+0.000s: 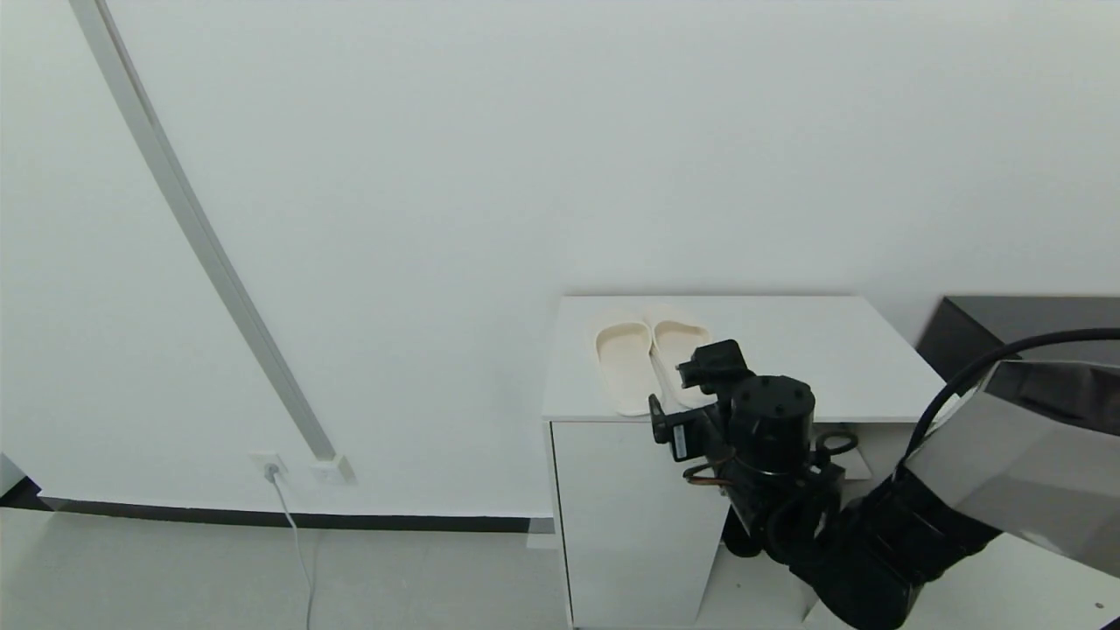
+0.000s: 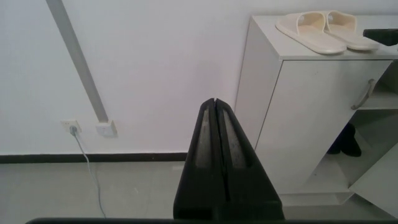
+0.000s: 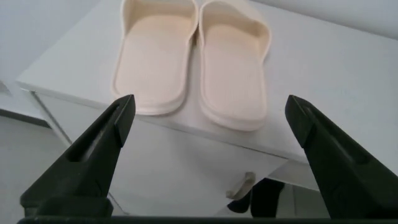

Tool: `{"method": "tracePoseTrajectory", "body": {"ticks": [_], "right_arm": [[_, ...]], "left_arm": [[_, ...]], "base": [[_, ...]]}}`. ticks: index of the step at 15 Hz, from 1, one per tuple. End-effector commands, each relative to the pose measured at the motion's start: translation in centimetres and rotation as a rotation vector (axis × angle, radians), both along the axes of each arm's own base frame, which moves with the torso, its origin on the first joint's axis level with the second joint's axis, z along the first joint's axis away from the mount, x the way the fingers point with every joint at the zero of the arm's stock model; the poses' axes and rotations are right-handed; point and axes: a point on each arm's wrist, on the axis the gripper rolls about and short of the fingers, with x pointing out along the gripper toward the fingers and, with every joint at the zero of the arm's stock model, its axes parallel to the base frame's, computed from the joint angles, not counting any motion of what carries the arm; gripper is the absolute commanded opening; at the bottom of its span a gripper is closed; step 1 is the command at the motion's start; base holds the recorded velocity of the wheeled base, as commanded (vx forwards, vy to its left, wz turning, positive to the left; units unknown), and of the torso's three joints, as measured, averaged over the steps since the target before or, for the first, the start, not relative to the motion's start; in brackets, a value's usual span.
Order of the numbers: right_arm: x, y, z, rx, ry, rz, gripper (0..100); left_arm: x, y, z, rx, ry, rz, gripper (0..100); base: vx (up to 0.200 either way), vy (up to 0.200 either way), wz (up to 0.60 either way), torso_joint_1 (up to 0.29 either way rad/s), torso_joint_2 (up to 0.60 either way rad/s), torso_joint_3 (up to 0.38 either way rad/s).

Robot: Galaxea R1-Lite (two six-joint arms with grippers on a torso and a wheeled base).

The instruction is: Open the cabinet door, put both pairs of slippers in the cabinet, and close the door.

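A pair of cream slippers (image 1: 649,359) (image 2: 326,31) (image 3: 193,59) lies side by side on top of the white cabinet (image 1: 787,350) (image 2: 298,112) (image 3: 336,81), near its front left edge. My right gripper (image 1: 696,385) (image 3: 210,102) hovers open just in front of the pair, fingers spread narrower than both slippers together. The cabinet's left door with its handle (image 2: 365,94) is closed. The right side stands open, and a dark pair of slippers (image 2: 345,140) sits on a shelf inside. My left gripper (image 2: 214,106) is shut on nothing, low and to the cabinet's left.
A wall outlet with a hanging cable (image 1: 273,470) and a slanted grey conduit (image 1: 201,236) are on the wall left of the cabinet. A dark piece of furniture (image 1: 1006,324) stands to the cabinet's right. Bare floor lies left of the cabinet.
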Motion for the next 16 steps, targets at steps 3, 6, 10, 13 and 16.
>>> {"method": "tracePoseTrajectory", "body": {"ticks": [3,6,10,13,16], "right_arm": [[2.3,1.9,6.3,0.108,0.041,0.007,100],[2.5,2.4,7.8,0.189,0.183,-0.013,100],[2.5,2.4,6.4,0.173,0.219,-0.022,100],[2.2,2.2,5.2,0.152,0.247,-0.026,100],[1.8,2.2,3.0,0.139,0.245,-0.019,100]], "left_arm": [[0.0,0.0,0.0,0.000,0.001,0.000,0],[0.0,0.0,0.0,0.005,0.001,-0.003,0],[0.0,0.0,0.0,0.014,0.003,-0.004,0],[0.0,0.0,0.0,0.014,0.001,-0.004,0],[0.0,0.0,0.0,0.009,0.001,-0.003,0]], "base": [[0.000,0.000,0.00,0.000,0.00,0.000],[0.000,0.000,0.00,0.000,0.00,0.000],[0.100,0.000,0.00,0.001,0.00,0.000],[0.200,0.000,0.00,-0.002,-0.01,-0.001],[0.133,0.000,0.00,0.006,0.00,-0.002]]}}
